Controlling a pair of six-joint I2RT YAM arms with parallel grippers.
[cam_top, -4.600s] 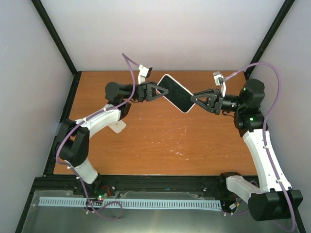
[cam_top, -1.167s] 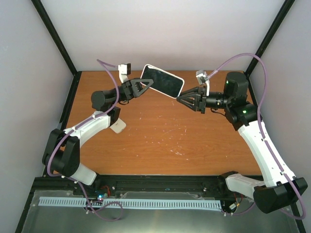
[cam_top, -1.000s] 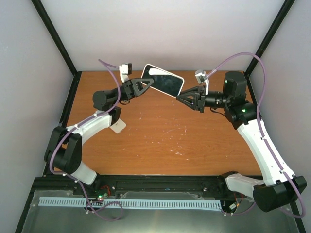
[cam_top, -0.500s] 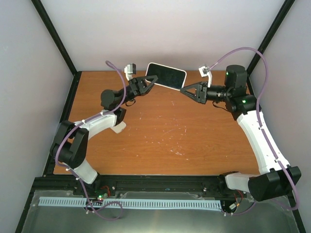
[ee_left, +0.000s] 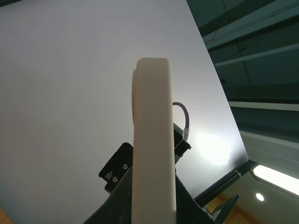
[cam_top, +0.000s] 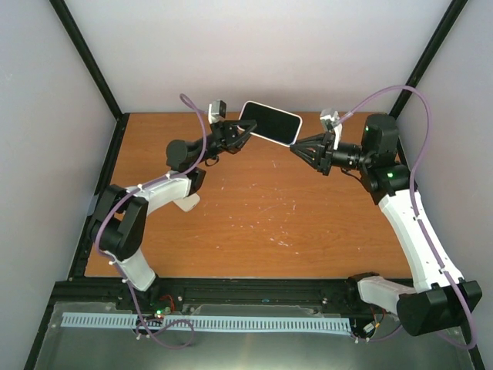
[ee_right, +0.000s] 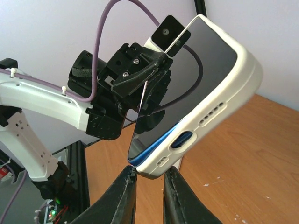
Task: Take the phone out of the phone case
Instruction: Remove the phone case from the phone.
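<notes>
Phone point(ee_right: 187, 79) in case point(ee_right: 219, 112) is hanging above the table point(cam_top: 269, 223), left gripper point(cam_top: 240, 131) clamping one end, right gripper point(ee_right: 149, 172) straddling a corner (whether pinching, we cannot tell); we are risking a drop if prying loosens that clamp.

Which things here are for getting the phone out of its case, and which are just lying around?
For the job:
- phone
- white phone case around it
- left gripper and right gripper, holding the case up in the air

Just lying about:
- wooden table
- purple cable
- small white thing by the left arm, too unclear to name
</notes>
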